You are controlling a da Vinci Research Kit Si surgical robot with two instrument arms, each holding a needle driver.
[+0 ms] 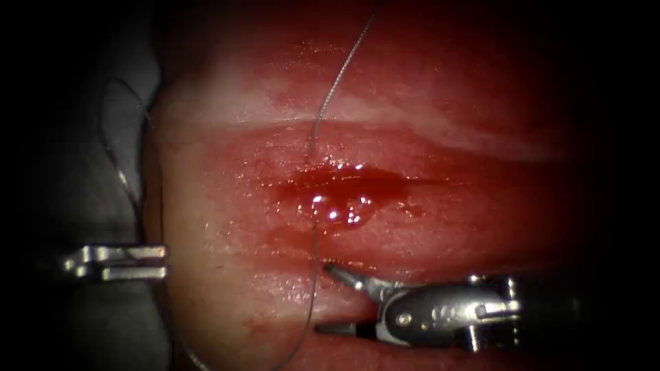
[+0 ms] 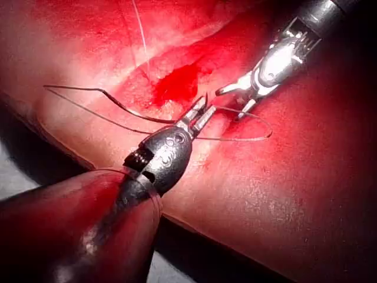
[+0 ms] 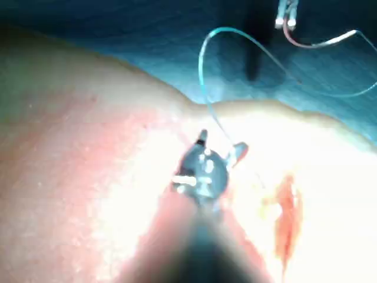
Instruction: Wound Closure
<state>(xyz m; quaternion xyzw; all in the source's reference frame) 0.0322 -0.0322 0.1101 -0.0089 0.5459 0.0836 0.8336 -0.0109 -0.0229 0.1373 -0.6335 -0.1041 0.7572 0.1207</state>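
Right tool (image 1: 330, 299) sits closest, jaws spread wide and holding nothing, the thread (image 1: 314, 288) running just beside their tips below the cut (image 1: 344, 180). Left tool (image 2: 199, 113) grips the needle (image 2: 135, 111) near one end, jaws closed, out of the tissue (image 1: 447, 227) at its left edge. If the thread is the aim, the jaws should close on the strand alone, clear of the surface, without tugging.

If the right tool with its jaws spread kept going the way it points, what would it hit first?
Probably the thread: the right tool points left, jaws open and holding nothing, and the strand runs down over the tissue just off its tips. Depth is unclear; it might pass above it.
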